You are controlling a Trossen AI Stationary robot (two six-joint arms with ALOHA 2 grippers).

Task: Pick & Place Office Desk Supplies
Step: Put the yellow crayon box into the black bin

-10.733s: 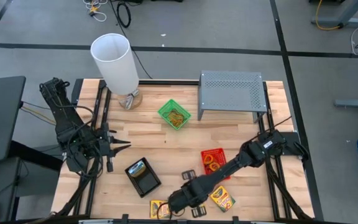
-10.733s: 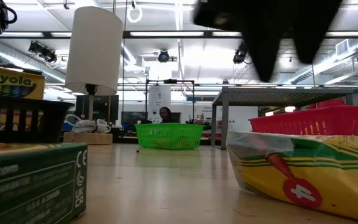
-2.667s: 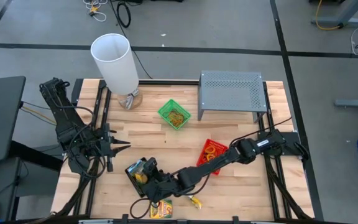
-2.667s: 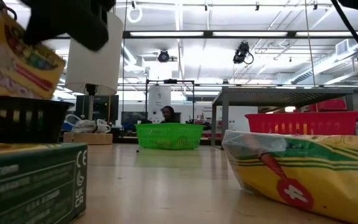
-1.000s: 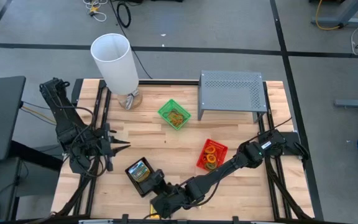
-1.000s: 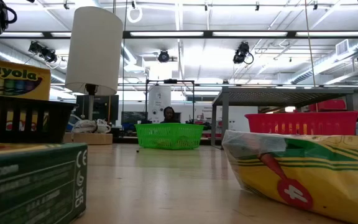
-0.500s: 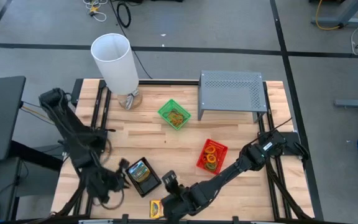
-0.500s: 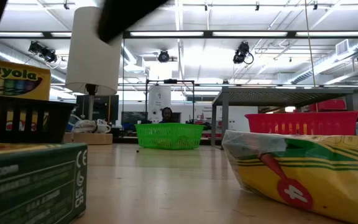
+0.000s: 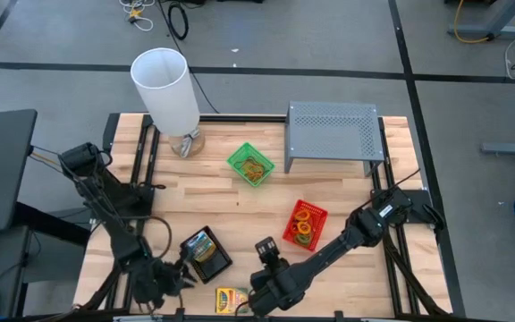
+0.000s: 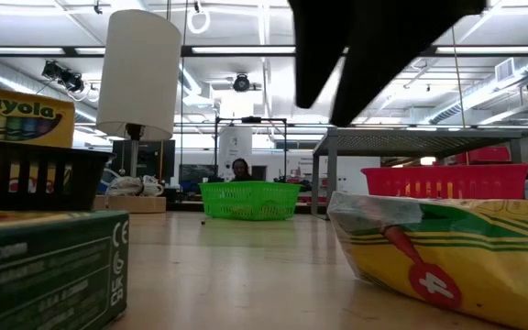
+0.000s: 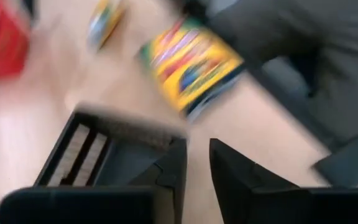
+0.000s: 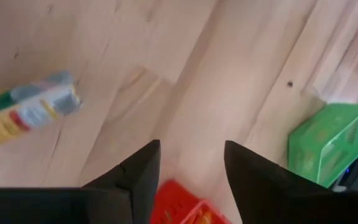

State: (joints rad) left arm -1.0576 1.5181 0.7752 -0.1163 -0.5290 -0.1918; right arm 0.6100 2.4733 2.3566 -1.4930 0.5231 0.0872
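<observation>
At the bench's front edge:
Your right gripper: released, empty.
Your left gripper: nearly clenched, beside black tray.

Pale planked wood table; perforated grey metal riser; green tray looks like plastic mesh.

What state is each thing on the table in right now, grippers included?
black tray: holds one crayon box
loose crayon box: lying flat on the table
green tray: holds tan rubber bands
red tray: holds coloured loop bands
left gripper: slightly open, empty
right gripper: open, empty
</observation>
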